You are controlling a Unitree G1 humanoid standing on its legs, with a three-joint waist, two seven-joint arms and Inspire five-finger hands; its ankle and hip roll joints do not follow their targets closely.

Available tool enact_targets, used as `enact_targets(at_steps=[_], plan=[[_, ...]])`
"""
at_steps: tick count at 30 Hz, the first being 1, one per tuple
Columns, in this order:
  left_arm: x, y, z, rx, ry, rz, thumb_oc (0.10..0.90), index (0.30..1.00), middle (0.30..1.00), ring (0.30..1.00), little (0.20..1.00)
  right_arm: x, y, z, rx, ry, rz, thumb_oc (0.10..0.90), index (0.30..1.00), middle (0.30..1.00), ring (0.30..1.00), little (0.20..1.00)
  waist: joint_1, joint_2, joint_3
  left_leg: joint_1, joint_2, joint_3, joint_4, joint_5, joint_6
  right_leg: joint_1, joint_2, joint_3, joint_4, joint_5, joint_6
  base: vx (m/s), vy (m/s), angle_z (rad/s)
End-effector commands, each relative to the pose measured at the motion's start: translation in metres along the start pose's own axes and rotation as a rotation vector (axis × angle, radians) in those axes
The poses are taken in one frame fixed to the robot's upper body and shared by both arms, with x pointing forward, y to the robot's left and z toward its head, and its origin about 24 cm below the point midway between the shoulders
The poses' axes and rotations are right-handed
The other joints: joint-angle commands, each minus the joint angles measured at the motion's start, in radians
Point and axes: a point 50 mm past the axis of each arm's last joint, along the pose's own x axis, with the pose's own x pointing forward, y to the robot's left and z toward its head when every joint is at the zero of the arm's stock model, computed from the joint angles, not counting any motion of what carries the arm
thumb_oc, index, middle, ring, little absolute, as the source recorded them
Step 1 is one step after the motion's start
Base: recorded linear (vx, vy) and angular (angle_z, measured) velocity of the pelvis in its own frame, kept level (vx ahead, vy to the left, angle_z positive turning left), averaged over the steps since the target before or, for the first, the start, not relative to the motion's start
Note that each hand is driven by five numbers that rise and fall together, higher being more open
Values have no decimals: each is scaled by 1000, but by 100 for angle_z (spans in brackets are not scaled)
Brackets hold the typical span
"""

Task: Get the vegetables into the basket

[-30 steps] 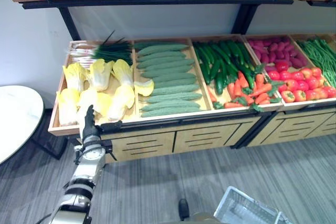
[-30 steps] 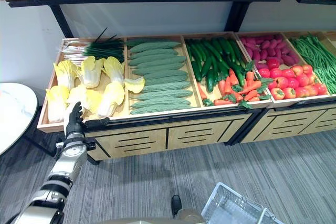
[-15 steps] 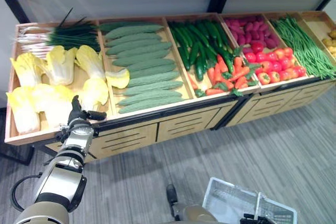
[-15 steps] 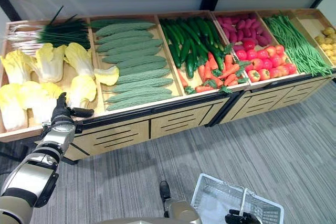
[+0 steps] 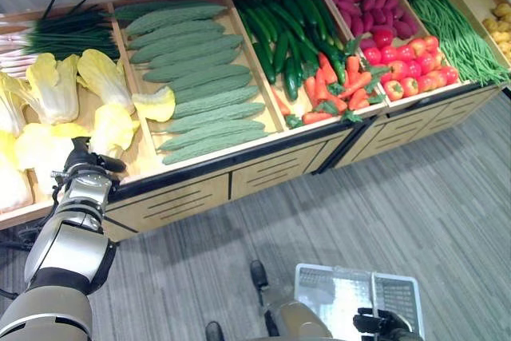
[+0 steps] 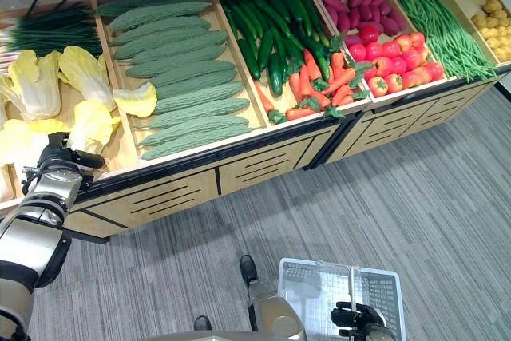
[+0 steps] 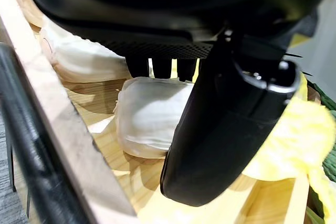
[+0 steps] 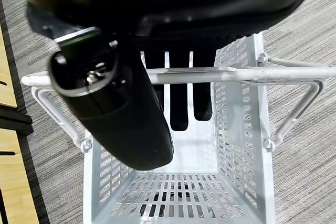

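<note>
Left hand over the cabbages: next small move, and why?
Probably lower the left hand and curl its fingers round the pale cabbage just past its fingertips. In the left wrist view the fingers are straight and hold nothing yet. The basket is empty, with the right hand at its handle, so a first vegetable is still needed.

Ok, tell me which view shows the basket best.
The right wrist view: the basket shows from above, empty, its handle crossing the right hand. Both eye views show it small at the lower edge, partly cut off, right hand on its handle.
</note>
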Motion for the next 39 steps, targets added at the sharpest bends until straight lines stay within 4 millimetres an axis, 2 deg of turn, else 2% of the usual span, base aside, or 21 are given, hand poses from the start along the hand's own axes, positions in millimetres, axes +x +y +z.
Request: enact_targets(at_steps=[1, 5, 7, 11, 13, 15, 18, 19, 21, 23, 28, 30, 32, 33, 39], plan=[[2, 11, 39, -42, -119, 14, 400, 300, 300, 300, 300, 0, -22, 21, -40, -69, -46, 400, 300, 300, 300, 300, -13, 60, 26, -67, 58, -29, 1, 41, -59, 161, -16, -44, 1, -194, 96, 0, 0, 0], [1, 9, 45, -93, -141, 5, 400, 300, 300, 300, 300, 1, -23, 28, -48, -85, -48, 400, 300, 300, 300, 300, -8, 58, 32, -54, 57, -21, 1, 36, -56, 170, -16, -39, 1, -191, 99, 0, 0, 0], [-1, 13, 60, -219, -215, -7, 400, 300, 300, 300, 300, 0, -27, 28, -34, -85, -55, 400, 300, 300, 300, 300, 2, 57, 27, -29, 55, -17, 1, 27, -56, 195, -15, -36, 1, -197, 100, 48, 6, -4], [-8, 12, 73, -330, -308, -40, 400, 300, 300, 300, 300, -2, -40, 23, -2, -66, -89, 400, 300, 300, 300, 300, 14, 61, 21, 21, 51, -25, 1, 9, -53, 246, -21, -45, 1, -212, 101, 59, 6, 1], [-23, 10, 86, -447, -436, -72, 400, 300, 300, 300, 300, -4, -51, 15, 29, -35, -121, 400, 300, 300, 300, 300, 33, 63, 2, 49, 47, -40, 1, -1, -51, 283, -29, -62, 1, -225, 100, 37, 1, 15], [-27, 12, 86, -454, -461, -72, 400, 300, 300, 300, 300, -4, -54, 14, 37, -29, -127, 400, 300, 300, 300, 300, 35, 64, -1, 55, 47, -44, 1, -2, -50, 293, -30, -67, 1, -228, 100, 1, 0, 23], [-43, 15, 89, -522, -556, -93, 400, 300, 300, 300, 300, -6, -61, 11, 59, -14, -151, 400, 300, 300, 300, 300, 50, 62, -16, 68, 44, -57, 1, -7, -48, 312, -34, -77, 1, -235, 98, -17, 6, 10], [-61, 14, 90, -526, -642, -130, 400, 300, 300, 300, 300, -8, -71, 10, 100, -7, -180, 400, 300, 300, 300, 300, 60, 61, -25, 75, 43, -65, 1, -10, -47, 323, -38, -82, 1, -238, 97, -29, 16, 17], [-61, 14, 89, -526, -640, -129, 400, 300, 300, 300, 300, -8, -71, 9, 98, -7, -181, 400, 300, 300, 300, 300, 59, 62, -26, 76, 43, -66, 1, -10, -47, 324, -38, -82, 1, -238, 97, -16, 11, 19], [-80, 13, 83, -531, -706, -181, 400, 300, 300, 300, 300, -11, -82, 5, 147, 9, -216, 400, 300, 300, 300, 300, 72, 59, -32, 85, 43, -70, 1, -12, -43, 335, -39, -85, 1, -241, 95, -27, 11, 12], [-109, 10, 66, -552, -766, -290, 400, 300, 300, 300, 300, -17, -104, 1, 192, 33, -281, 400, 300, 300, 300, 300, 90, 57, -40, 98, 39, -76, 1, -16, -36, 352, -43, -87, 1, -246, 93, -19, 10, 0], [-125, 11, 50, -576, -769, -361, 400, 300, 300, 300, 300, -20, -113, -4, 213, 52, -302, 400, 300, 300, 300, 300, 105, 55, -43, 111, 38, -82, 1, -20, -33, 370, -46, -94, 1, -254, 91, 0, 0, 0], [-131, 12, 46, -605, -772, -373, 400, 300, 300, 300, 300, -21, -115, -4, 220, 51, -308, 400, 300, 300, 300, 300, 109, 54, -43, 114, 38, -83, 1, -20, -33, 374, -48, -97, 1, -255, 90, -4, 3, 10], [-138, 8, 37, -627, -747, -415, 400, 300, 300, 300, 300, -22, -117, -6, 230, 52, -318, 400, 300, 300, 300, 300, 115, 53, -43, 118, 39, -89, 1, -21, -32, 382, -48, -101, 1, -258, 87, -7, 0, 11], [-153, 15, 26, -692, -749, -435, 400, 300, 300, 300, 300, -22, -117, -9, 255, 38, -317, 400, 300, 300, 300, 300, 129, 52, -45, 127, 41, -98, 1, -21, -32, 397, -46, -110, 1, -268, 83, -3, -2, 7]])
